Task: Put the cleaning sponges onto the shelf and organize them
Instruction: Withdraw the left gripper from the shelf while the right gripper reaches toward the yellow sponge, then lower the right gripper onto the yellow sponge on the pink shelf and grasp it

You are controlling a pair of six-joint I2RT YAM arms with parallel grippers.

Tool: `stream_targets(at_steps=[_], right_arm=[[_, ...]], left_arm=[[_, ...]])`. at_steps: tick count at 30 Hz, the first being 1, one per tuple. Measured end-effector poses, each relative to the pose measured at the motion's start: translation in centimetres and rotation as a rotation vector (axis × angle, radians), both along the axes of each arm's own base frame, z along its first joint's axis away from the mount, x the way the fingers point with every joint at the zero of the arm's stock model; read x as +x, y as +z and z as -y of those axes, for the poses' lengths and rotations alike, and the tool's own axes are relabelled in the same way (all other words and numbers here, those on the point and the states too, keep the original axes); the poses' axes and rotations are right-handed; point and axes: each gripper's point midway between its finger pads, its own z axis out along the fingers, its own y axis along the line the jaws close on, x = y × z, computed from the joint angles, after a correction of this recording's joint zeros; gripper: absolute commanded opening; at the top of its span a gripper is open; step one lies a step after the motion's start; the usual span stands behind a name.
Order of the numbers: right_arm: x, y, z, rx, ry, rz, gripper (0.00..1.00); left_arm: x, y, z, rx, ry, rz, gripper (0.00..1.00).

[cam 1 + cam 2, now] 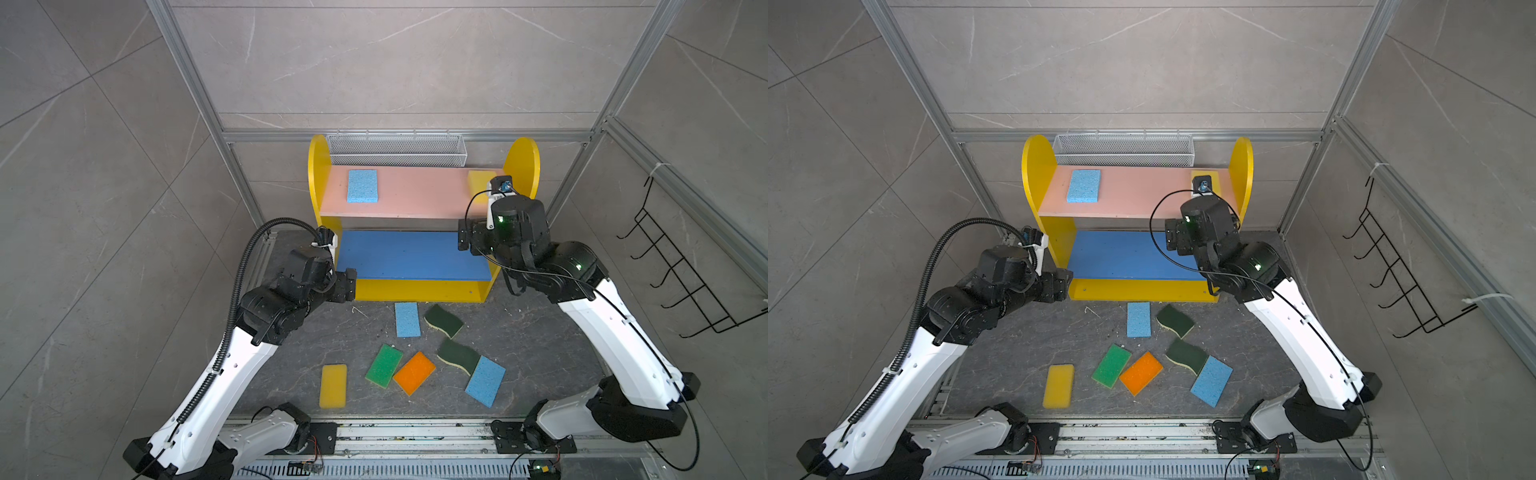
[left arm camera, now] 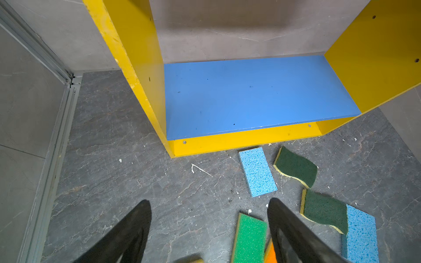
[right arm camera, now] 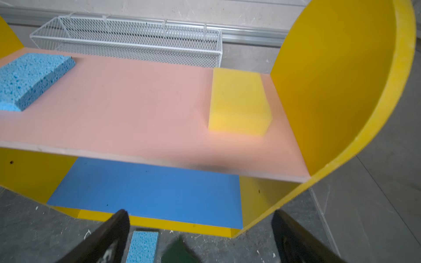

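Shelf [image 1: 528, 166] top board: porous blue sponge [image 1: 362, 185], smooth yellow sponge [image 3: 239, 102].
Left gripper [image 2: 208, 200], right gripper [image 3: 200, 210]: spread wide, holding nothing.

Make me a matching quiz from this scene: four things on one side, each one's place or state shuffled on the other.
1 orange sponge
2 pink board
3 blue board
4 mesh basket

A bare
B behind the shelf
C on the tabletop beside the green sponge
D carries a light blue sponge and a yellow sponge

Pairs: 1-C, 2-D, 3-A, 4-B
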Motion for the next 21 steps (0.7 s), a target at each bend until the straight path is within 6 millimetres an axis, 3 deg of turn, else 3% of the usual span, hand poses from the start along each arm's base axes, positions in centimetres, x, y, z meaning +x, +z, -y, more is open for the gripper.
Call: stream_targets(at_steps=[4,11,21], right_arm=[[3.1,1.4,1.7,0.022,-0.057,0.02,1.0],[6.0,3.0,4.0,0.058,-0.096,0.043,1.0],[9.0,-0.5,3.5,0.044,-0.074,-0.053,1.0]], left_arm=[[0.4,0.4,0.0,-0.002,0.0,0.019,0.84],[1.5,0.3,-0.5,-0.011,0.018,0.02,0.84],[2.5,0.4,-0.5,-0.041,0.019,0.022,0.84]])
